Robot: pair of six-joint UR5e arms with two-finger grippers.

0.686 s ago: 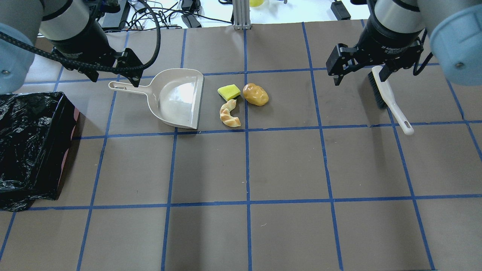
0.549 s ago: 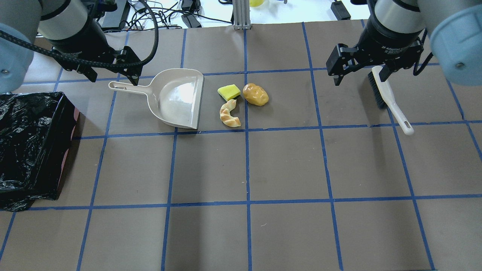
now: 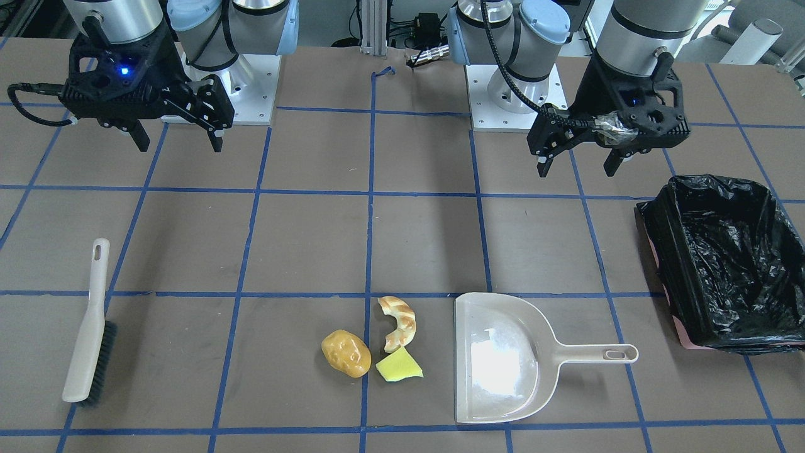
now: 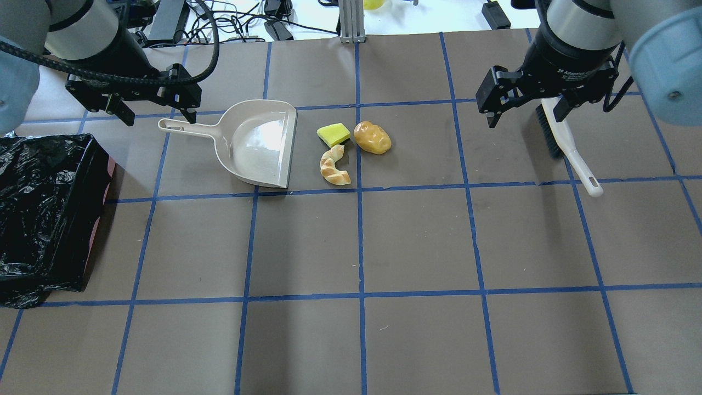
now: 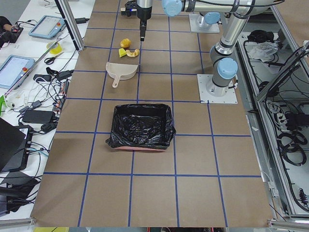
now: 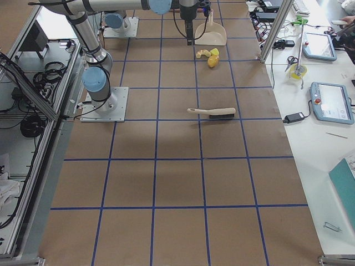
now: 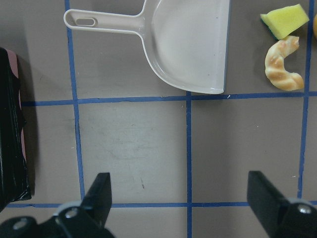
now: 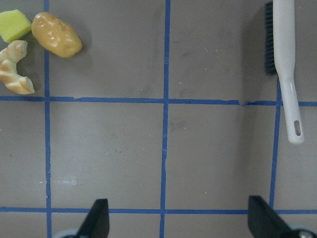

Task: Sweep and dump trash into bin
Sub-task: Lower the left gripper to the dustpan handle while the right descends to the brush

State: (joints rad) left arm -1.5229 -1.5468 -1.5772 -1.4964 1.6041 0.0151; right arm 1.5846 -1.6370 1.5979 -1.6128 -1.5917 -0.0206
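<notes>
The trash lies together on the brown table: a golden-brown potato (image 4: 372,137), a curved bread piece (image 4: 335,166) and a yellow wedge (image 4: 333,133), just right of the beige dustpan's (image 4: 258,142) open mouth. The black-bagged bin (image 4: 82,181) stands at the left edge, its pink base showing. My left gripper (image 4: 159,112) hovers open and empty above the dustpan's handle. My right gripper (image 4: 524,112) hovers open and empty above the head of a white brush (image 4: 567,148). In the front-facing view both grippers, left (image 3: 578,165) and right (image 3: 179,141), hang well above the table.
Blue tape lines divide the table into squares. Cables and devices lie beyond the far edge, past a metal post (image 4: 349,22). In the left wrist view the dustpan (image 7: 193,44) and the bin's edge (image 7: 10,124) show; the right wrist view shows the brush (image 8: 285,64).
My left gripper has turned and shifted slightly left above the dustpan handle. The right gripper has hardly moved. The trash, dustpan and brush lie as before.
</notes>
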